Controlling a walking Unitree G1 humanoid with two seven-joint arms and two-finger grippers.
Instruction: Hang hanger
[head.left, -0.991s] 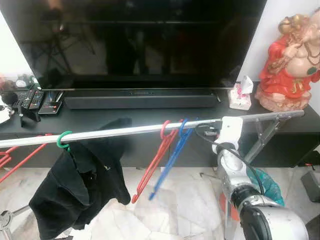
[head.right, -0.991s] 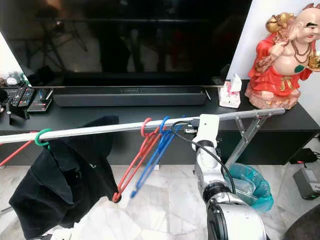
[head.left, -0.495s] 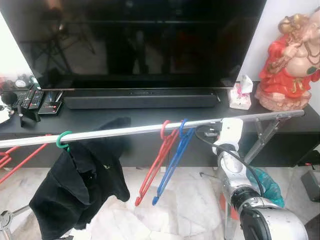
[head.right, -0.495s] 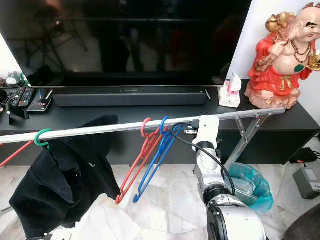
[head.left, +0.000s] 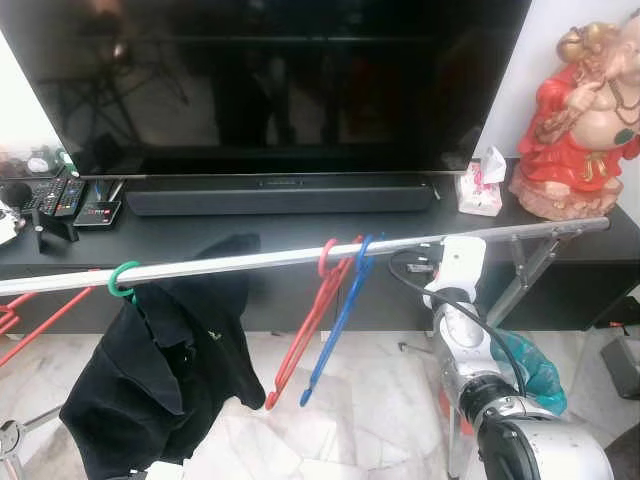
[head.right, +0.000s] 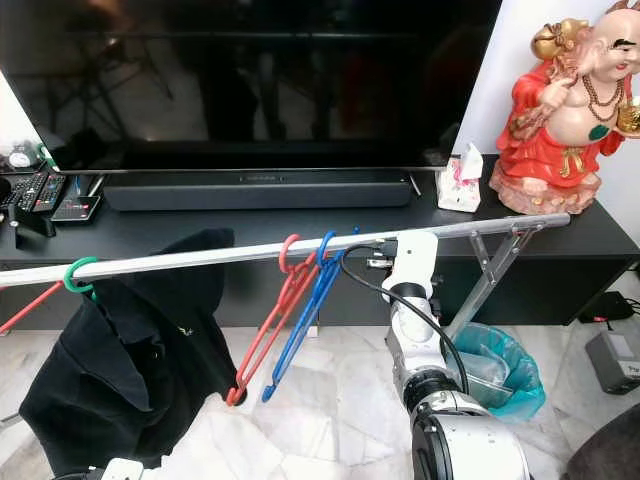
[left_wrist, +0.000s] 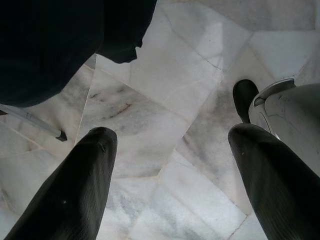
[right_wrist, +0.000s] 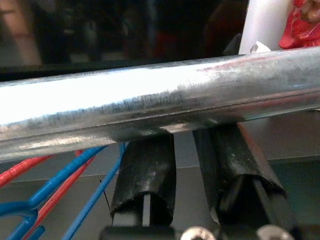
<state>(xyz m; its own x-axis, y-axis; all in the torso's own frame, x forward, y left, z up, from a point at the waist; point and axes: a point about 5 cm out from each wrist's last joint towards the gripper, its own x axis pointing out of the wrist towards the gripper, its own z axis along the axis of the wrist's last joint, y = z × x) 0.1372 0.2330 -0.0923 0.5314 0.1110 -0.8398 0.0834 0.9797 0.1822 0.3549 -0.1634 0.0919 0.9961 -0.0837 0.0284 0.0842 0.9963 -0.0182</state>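
Blue hanger (head.left: 338, 322) hangs by its hook on the metal rail (head.left: 230, 263), touching the red hanger (head.left: 305, 325) just to its left. Both slant down and left, lower ends free above the marble floor (left_wrist: 165, 125). Judgement: the hang step looks done; what remains is clearing the arm without knocking the rail.

Right end effector (right_wrist: 192, 175) is raised to the rail, just right of the blue hanger's hook. In the right wrist view its two fingers (right_wrist: 145, 170) lie close side by side directly under the rail, pinching nothing; the blue wire passes beside them, apart. Likely reason for this pose: the fingers sit below the rail so the hook could drop over it.

Left end effector (left_wrist: 170, 165) hangs idle, pointing at the floor, fingers spread wide, nothing between them.

Farther left on the rail: green hook (head.left: 121, 280) carrying a black garment (head.left: 160, 370). Far side: black TV desk (head.left: 250, 235) with soundbar (head.left: 280, 196), remotes (head.left: 70, 198), red figurine (head.left: 585, 130).

Risk: a sideways withdrawal could brush the blue hook and slide it.
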